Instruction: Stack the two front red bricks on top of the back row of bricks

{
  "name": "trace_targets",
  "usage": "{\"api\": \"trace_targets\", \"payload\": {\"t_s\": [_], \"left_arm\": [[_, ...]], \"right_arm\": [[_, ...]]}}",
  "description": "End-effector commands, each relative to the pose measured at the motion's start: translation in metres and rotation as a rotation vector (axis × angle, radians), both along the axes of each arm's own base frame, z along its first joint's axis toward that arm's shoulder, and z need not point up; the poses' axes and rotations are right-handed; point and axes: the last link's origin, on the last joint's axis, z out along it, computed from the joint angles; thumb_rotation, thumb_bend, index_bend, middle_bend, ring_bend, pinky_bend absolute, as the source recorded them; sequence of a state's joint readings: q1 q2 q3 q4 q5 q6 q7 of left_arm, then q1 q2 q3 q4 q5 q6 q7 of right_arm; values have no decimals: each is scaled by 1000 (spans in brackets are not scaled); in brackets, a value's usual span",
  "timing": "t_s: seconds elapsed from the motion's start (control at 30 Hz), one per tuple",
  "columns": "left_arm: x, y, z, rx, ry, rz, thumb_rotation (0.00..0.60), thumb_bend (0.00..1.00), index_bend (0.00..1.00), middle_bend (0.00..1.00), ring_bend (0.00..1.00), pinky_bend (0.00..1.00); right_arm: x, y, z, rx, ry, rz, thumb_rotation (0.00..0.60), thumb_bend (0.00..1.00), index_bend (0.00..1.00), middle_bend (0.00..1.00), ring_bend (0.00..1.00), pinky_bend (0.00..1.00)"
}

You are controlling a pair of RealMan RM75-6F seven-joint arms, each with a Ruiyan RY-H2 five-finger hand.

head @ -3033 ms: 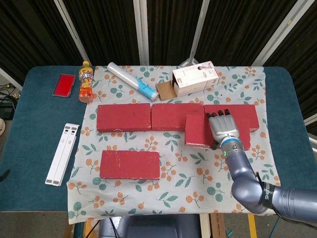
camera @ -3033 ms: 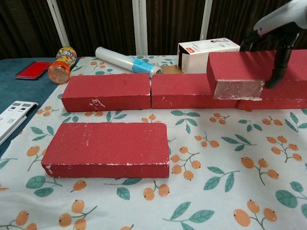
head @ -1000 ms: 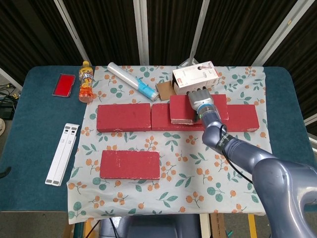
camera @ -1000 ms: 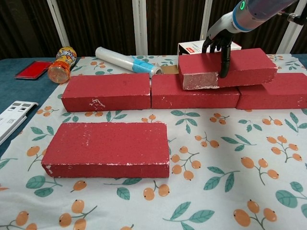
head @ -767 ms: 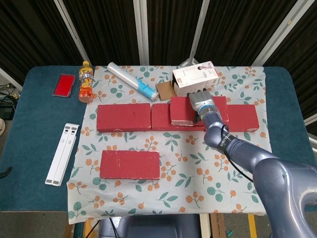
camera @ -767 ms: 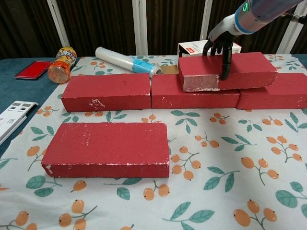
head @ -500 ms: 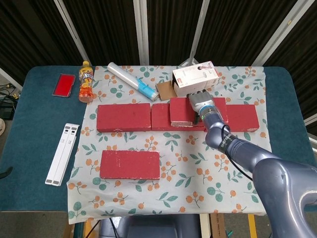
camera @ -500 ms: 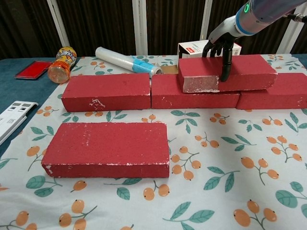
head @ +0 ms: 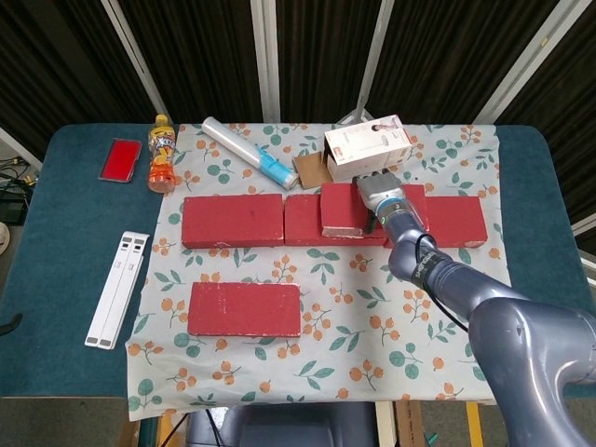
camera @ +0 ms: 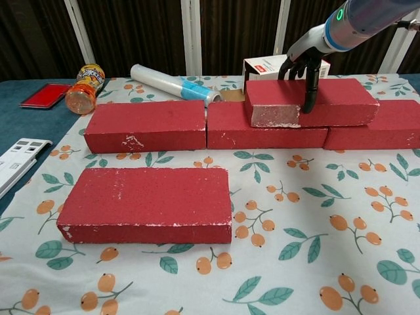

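Observation:
A red brick (head: 343, 209) (camera: 341, 100) lies flat on top of the back row, spanning the seam between the middle brick (head: 300, 225) (camera: 262, 136) and the right brick (head: 458, 222) (camera: 390, 128). My right hand (head: 380, 194) (camera: 303, 65) grips it near its left end, thumb down the front face and the other fingers over the back edge. The left back brick (head: 233, 220) (camera: 147, 125) carries nothing. Another red brick (head: 245, 308) (camera: 147, 203) lies flat at the front left of the cloth. My left hand is out of view.
Behind the row stand a white carton (head: 366, 144) (camera: 269, 65), a plastic-wrapped roll (head: 244, 154) (camera: 174, 84) and an orange drink bottle (head: 162, 154) (camera: 84, 88). A red case (head: 121, 159) and a white folding stand (head: 118, 287) lie on the blue table at left.
My right hand carried the brick left and down onto the back row. Over the last second the brick settled flat and slid slightly right.

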State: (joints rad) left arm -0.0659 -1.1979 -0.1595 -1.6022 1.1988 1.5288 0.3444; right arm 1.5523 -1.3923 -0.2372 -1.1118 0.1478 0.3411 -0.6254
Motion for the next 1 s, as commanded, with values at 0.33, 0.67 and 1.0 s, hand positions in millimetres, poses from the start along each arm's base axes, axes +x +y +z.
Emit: {"api": "trace_targets", "payload": {"t_s": [0.33,0.67,1.0], "left_arm": [[0,0,-1,-2,4,1,600,76,109,18,19,157],[0,0,-1,1,6,4,600,76,109,18,19,156],[0,0,-1,0,10,6,600,76,109,17,19,156]], "right_arm": [[0,1,4,4,5,3,600,209,462,284,49,0],[-3,1,3,4,10,-9,600,209,256,149,0,0],[-4,2,4,7,24,-12,600,209,117,60,0,0]]}}
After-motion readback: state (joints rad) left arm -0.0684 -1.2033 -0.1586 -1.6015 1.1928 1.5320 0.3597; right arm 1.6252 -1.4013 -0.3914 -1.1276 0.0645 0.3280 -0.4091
